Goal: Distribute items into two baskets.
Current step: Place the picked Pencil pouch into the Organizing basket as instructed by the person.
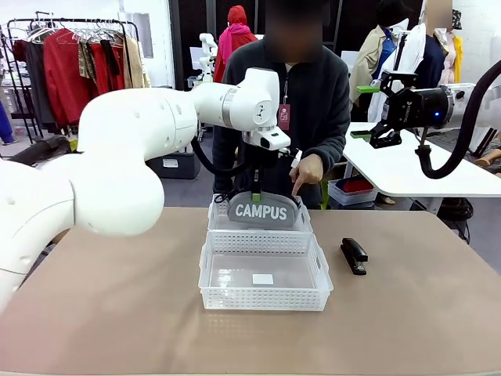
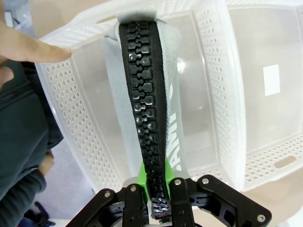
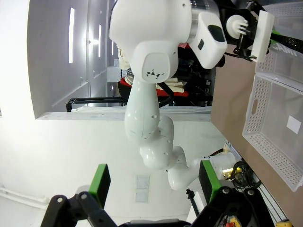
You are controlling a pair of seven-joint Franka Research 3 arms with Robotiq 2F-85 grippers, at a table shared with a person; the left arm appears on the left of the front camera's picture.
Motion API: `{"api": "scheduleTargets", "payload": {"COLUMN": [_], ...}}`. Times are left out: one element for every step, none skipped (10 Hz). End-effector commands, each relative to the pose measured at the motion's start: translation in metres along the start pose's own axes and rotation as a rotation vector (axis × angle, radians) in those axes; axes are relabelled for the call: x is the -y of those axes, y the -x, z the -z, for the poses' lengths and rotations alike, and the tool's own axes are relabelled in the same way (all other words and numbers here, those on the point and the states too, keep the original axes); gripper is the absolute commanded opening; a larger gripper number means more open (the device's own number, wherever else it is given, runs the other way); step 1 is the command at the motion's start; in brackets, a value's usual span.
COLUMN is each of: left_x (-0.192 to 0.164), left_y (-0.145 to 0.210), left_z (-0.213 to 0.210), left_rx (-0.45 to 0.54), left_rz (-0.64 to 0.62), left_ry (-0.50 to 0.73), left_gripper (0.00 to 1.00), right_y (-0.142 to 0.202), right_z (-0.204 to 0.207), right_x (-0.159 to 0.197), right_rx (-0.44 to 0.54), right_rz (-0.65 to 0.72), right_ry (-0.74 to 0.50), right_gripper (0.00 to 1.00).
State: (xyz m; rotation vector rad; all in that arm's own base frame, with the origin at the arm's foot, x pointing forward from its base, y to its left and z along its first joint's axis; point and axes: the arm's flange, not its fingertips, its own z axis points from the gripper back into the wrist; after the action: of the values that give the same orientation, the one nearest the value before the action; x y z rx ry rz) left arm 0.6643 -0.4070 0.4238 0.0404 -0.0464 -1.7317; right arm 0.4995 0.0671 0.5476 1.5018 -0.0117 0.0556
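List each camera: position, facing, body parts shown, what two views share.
Front: between the arms, facing the person across the table; shows left arm, right gripper, person's hand.
Left wrist: on the left arm, looking down the left gripper at the grey CAMPUS pouch clamped over the far basket.
Right wrist: on the right arm, sideways, looking past the open right gripper at the left arm and near basket.
Shared: front and left wrist show the pouch.

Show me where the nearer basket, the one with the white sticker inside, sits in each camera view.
Front view: the near basket is at centre, on the robot's side of the table, with the stapler to its right.
Left wrist view: the near basket is on the right side, beside the hanging pouch.
Right wrist view: the near basket is at the right edge, turned sideways.
Shared landmark: the white sticker on its floor.
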Motion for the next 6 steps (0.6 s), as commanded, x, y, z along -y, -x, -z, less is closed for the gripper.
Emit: {"api": "scheduleTargets", "payload": {"left_x": [-0.027, -0.029, -0.03, -0.032, -0.032, -0.032], "left_y": [-0.005, -0.004, -0.004, -0.003, -0.002, -0.002], "left_z": [0.0, 0.005, 0.01, 0.014, 0.018, 0.021], "left_rx": [-0.002, 0.005, 0.006, 0.005, 0.006, 0.006], "left_rz": [-0.008, -0.015, -0.026, -0.034, -0.039, -0.038], "left_ry": [0.012, 0.02, 0.026, 0.031, 0.037, 0.043], "left_gripper": [0.0, 0.0, 0.0, 0.0, 0.0, 0.0], "right_y": [0.0, 0.0, 0.0, 0.0, 0.0, 0.0], "right_z": [0.0, 0.0, 0.0, 0.0, 0.0, 0.0], "right_x": [-0.002, -0.002, -0.002, -0.002, -0.002, -0.002], "right_rx": [-0.002, -0.002, -0.002, -0.002, -0.002, -0.002], "right_rz": [-0.001, -0.001, -0.001, -0.001, -0.001, -0.001], "right_ry": [0.004, 0.004, 0.004, 0.004, 0.004, 0.004], "right_gripper": [1.0, 1.0, 1.0, 1.0, 1.0, 1.0]}}
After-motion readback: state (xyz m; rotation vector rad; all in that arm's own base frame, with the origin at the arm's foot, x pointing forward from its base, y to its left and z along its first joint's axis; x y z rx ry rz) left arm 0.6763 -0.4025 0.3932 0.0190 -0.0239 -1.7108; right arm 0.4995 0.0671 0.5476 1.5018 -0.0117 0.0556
